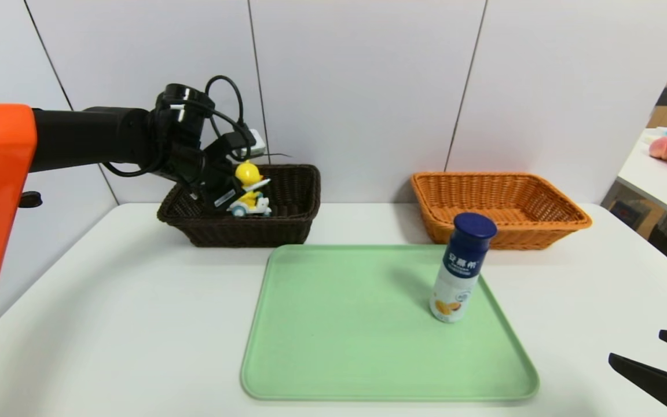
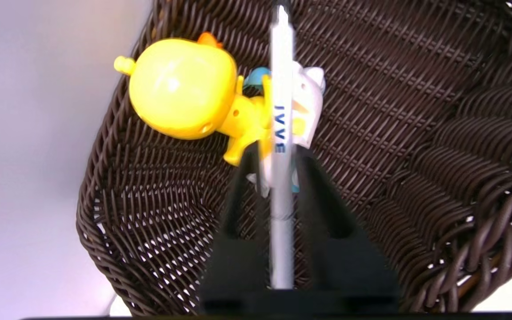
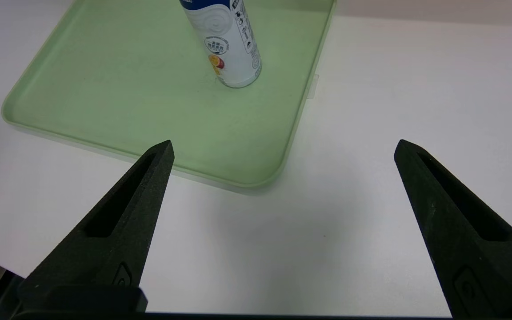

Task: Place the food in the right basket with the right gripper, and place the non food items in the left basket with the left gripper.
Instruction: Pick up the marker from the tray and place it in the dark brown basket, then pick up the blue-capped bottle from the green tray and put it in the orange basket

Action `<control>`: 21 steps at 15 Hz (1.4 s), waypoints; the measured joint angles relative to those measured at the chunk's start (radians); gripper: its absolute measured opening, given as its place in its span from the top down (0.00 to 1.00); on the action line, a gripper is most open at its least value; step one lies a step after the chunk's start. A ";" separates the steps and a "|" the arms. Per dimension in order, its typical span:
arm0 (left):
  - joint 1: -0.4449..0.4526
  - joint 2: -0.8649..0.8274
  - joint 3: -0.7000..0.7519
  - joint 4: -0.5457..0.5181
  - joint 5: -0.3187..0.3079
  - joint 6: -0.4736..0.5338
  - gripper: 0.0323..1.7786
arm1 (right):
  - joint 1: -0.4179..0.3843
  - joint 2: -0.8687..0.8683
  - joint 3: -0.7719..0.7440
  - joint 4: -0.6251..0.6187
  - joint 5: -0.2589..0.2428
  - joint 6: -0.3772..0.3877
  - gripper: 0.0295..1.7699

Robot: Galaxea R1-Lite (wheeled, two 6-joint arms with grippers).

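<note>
- Right hand [image 3: 282, 151], jaws spread wide and empty, is parked low over the white counter [image 1: 136, 289], near the pale green plastic tray [image 1: 339, 324].
- On that tray the upright white yogurt bottle with a dark blue cap [image 1: 460, 267] is left standing; it could be tipped by an off-centre grasp.
- Farther off, over the dark brown wicker basket [image 1: 293, 220], a white pen [image 2: 281, 146] is seen between the barely parted fingers of the left hand [image 2: 278, 155], beside a yellow plastic duck toy [image 2: 185, 89]; whether it is gripped cannot be told. It could catch on withdrawal.
- Beyond, the orange wicker basket [image 1: 542, 220] awaits the bottle.

Beyond the jaws, a glossy yellow plastic toy [image 2: 180, 89] lies against rough dark wicker of the basket [image 2: 394, 111]; the tray [image 3: 105, 89] looks smooth, matt plastic.
</note>
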 joint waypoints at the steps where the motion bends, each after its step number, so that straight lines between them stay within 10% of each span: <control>1: 0.000 0.000 -0.001 0.000 0.000 -0.015 0.71 | 0.000 0.000 0.000 0.000 0.001 -0.001 0.03; 8: -0.003 -0.044 0.009 0.021 -0.019 -0.065 0.31 | 0.000 -0.002 -0.002 0.000 0.000 0.001 0.03; 15: -0.127 -0.266 0.098 0.203 0.002 -0.570 0.15 | 0.011 -0.007 -0.001 -0.001 0.003 -0.005 0.03; 21: -0.237 -0.500 0.589 -0.057 0.041 -0.876 0.09 | 0.017 0.009 -0.018 -0.005 0.060 -0.021 0.03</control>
